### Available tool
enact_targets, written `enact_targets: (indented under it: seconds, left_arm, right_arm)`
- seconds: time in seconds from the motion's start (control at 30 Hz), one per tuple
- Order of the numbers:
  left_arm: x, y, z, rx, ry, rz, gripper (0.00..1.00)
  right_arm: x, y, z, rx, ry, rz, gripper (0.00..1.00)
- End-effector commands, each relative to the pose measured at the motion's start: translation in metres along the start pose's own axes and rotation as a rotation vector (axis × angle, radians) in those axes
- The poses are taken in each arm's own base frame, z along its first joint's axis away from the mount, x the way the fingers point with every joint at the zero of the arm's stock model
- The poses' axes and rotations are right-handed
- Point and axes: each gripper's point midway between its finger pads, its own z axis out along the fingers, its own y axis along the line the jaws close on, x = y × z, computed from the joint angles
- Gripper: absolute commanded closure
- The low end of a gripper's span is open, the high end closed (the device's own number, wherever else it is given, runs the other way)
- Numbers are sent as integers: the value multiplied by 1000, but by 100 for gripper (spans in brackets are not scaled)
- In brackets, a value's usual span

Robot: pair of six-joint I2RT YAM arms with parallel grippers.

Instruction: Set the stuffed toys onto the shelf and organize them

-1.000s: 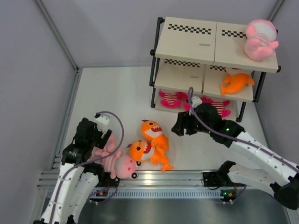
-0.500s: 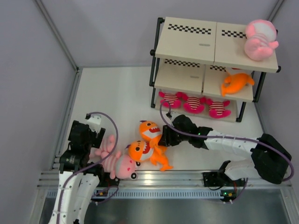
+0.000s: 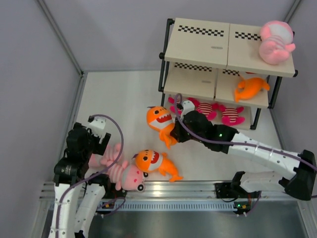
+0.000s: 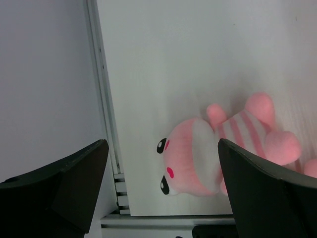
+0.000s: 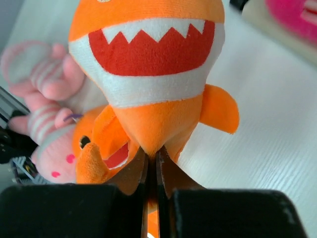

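Observation:
My right gripper (image 3: 173, 133) (image 5: 152, 154) is shut on the lower body of an orange shark (image 3: 160, 120) (image 5: 148, 64), which hangs above the table in front of the shelf (image 3: 213, 45). A second orange shark (image 3: 154, 162) (image 5: 97, 145) lies near the front edge, touching a pale pink striped doll (image 3: 122, 173) (image 4: 208, 153). My left gripper (image 3: 99, 145) (image 4: 161, 148) stands open above that doll, not touching it. On the shelf sit a pink doll (image 3: 275, 41) on top, an orange shark (image 3: 251, 87) on the middle board and magenta creatures (image 3: 206, 110) on the bottom board.
The metal rail (image 3: 198, 187) runs along the table's front edge. Grey walls close in the left side (image 3: 34, 89) and the back. The shelf stands at the back right, with its top left board bare.
My right gripper has shut on the farther orange shark and carried it up and back toward the shelf. The left arm has drawn back slightly, still open.

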Motion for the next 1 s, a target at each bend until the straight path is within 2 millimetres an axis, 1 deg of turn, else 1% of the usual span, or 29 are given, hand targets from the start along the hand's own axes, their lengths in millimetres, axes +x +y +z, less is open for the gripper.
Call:
enact_targets:
  seconds: [0.0,0.03,0.07,0.1,0.13,0.17,0.23,0.27,0.3,0.33,0.37,0.4,0.47,0.5,0.57,0.6,0.67,0.7,0.73,0.77,0.8,0.87,0.9,0.97]
  left_arm:
    - [-23,6,-20,29,-53,29,2]
    - [-30,11,-26,19,-71,28,1]
    - [-30,12,-29,20,-62,33,1]
    - [-31,13,-31,17,-66,32,2]
    - [-32,14,-33,14,-69,31,1]
    - [-32,14,-34,16,-67,30,1]
    - [-30,13,-34,18,-63,30,2]
    - [-29,13,-33,15,-58,31,2]
    - [-28,14,-34,11,-56,34,1]
    - [-26,14,-33,10,-51,34,1]
    - [-25,14,-33,8,-48,36,1]
    - [-25,14,-32,6,-48,34,1]
    - [-25,14,-32,8,-47,36,1]
    - [-26,14,-33,8,-48,36,1]
    - [-26,15,-33,4,-52,35,2]
    - [-26,15,-33,4,-52,35,1]
    - [-25,14,-33,6,-49,36,1]
    - [-26,14,-33,5,-50,35,1]
    - [-25,14,-33,7,-50,36,2]
    - [-26,14,-33,8,-52,36,1]
    - [-26,14,-33,8,-52,34,1]
    - [-25,14,-33,6,-49,37,1]
    - [-25,14,-33,6,-49,36,1]
    - [-25,15,-32,3,-46,37,2]
  right_arm:
    - [-58,-1,-49,96,-162,-95,100]
    - [-69,-5,-59,125,-201,-110,100]
    - [-82,-2,-72,130,-229,-114,100]
    - [-91,-1,-82,132,-257,-114,100]
    - [-99,-6,-89,164,-287,-120,100]
    - [-112,-4,-101,168,-324,-114,100]
    - [-124,-14,-117,222,-371,-113,100]
    - [-133,-16,-126,242,-399,-109,100]
    - [-133,-23,-130,278,-392,-117,100]
    - [-137,-32,-136,333,-411,-113,100]
    - [-144,-34,-143,354,-430,-105,100]
    - [-147,-41,-146,385,-431,-101,100]
    - [-149,-49,-147,430,-421,-106,100]
    - [-151,-57,-146,451,-420,-94,100]
    - [-152,-65,-141,467,-418,-80,100]
    - [-155,-75,-140,481,-423,-60,100]
    - [-158,-89,-134,496,-447,-24,100]
    - [-164,-105,-135,534,-468,9,100]
    - [-162,-115,-133,555,-477,19,100]
    - [-173,-119,-134,560,-524,42,100]
    - [-177,-130,-136,593,-546,60,100]
    - [-183,-141,-133,629,-569,56,100]
    - [-190,-146,-129,650,-586,59,100]
    - [-197,-154,-126,683,-593,49,100]
